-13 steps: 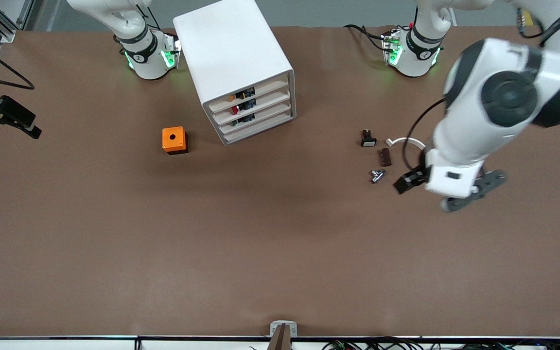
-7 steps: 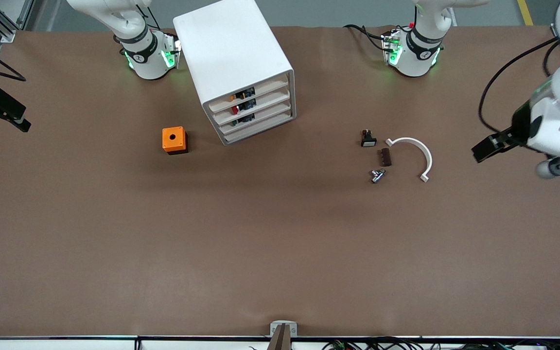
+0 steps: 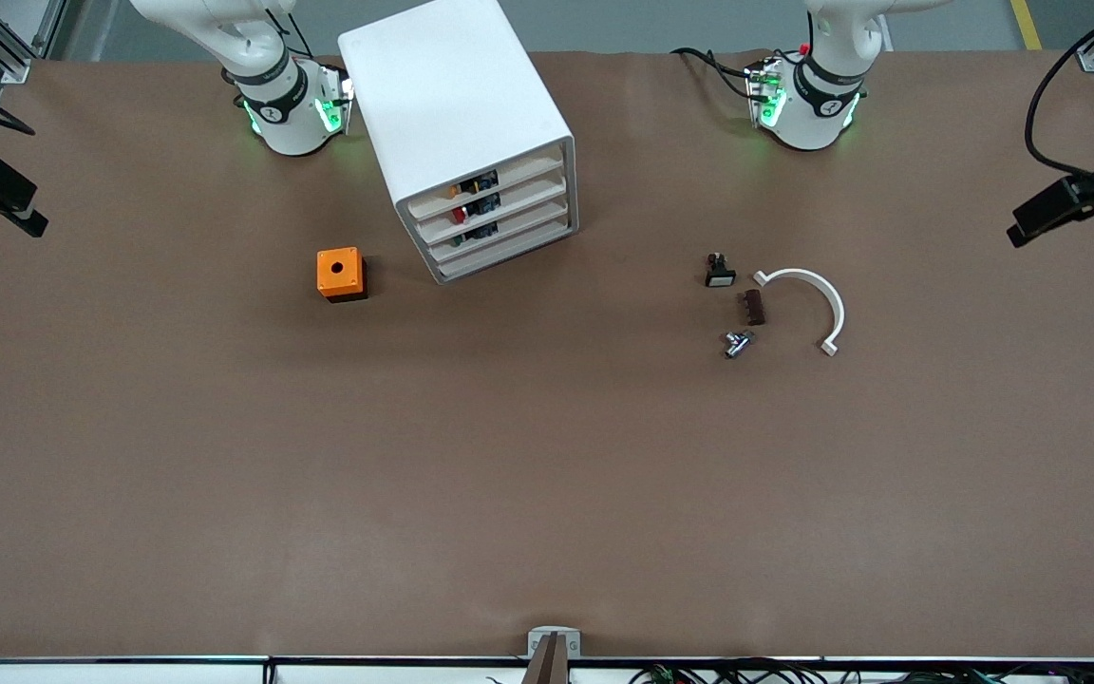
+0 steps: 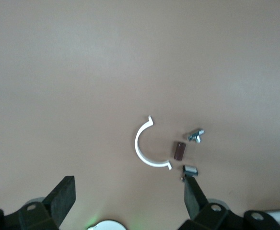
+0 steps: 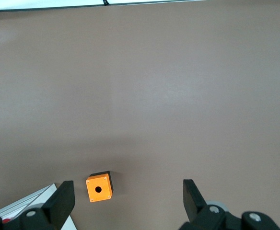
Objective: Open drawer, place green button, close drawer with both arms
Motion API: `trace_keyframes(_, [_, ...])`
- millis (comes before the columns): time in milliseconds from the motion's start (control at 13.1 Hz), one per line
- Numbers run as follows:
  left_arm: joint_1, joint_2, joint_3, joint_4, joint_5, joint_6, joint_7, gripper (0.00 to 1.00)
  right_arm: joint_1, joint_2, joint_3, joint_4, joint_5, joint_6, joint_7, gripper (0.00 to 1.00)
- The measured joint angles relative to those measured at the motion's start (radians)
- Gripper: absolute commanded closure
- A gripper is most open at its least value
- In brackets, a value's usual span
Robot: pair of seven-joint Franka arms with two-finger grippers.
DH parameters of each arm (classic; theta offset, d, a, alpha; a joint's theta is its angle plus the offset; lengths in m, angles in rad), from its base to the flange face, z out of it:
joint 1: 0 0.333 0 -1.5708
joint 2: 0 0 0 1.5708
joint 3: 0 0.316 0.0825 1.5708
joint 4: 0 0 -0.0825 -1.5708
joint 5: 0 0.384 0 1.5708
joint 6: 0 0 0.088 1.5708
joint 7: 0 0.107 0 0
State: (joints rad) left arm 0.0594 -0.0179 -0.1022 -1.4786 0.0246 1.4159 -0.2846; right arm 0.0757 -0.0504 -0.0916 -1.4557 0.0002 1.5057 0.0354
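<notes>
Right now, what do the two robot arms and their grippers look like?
Both arms are glossy white with black joint bands. Their bases, the left arm and the right arm, glow with green lights, and black cables run beside them. The left gripper and right gripper are matte black, with flat wedge-shaped jaws on black brackets.

No readable text, labels, brands or numbers anywhere. Small dark marks showed on both arm bases [image 3: 286,109] [image 3: 808,104], too small to make out.
</notes>
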Motion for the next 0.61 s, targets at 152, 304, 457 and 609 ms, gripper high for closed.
trace_keyframes(152, [-0.065, -0.068, 0.07, -0.09, -0.008, 0.011, 0.013, 0.0, 0.0, 0.0, 0.0, 0.006, 0.0, -0.014, 0.0, 0.0])
trace_keyframes(304, [-0.108, -0.115, 0.092, -0.161, -0.01, 0.041, 0.017, 0.0, 0.0, 0.0, 0.001, 0.006, 0.0, -0.02, 0.0, 0.0])
trace_keyframes(457, [-0.138, -0.145, 0.092, -0.212, -0.01, 0.074, 0.019, 0.0, 0.0, 0.0, 0.002, 0.006, 0.0, -0.022, 0.0, 0.0])
trace_keyframes(609, [-0.147, -0.158, 0.091, -0.231, -0.01, 0.082, 0.072, 0.0, 0.001, 0.0, 0.003, 0.006, 0.0, -0.025, 0.0, 0.0])
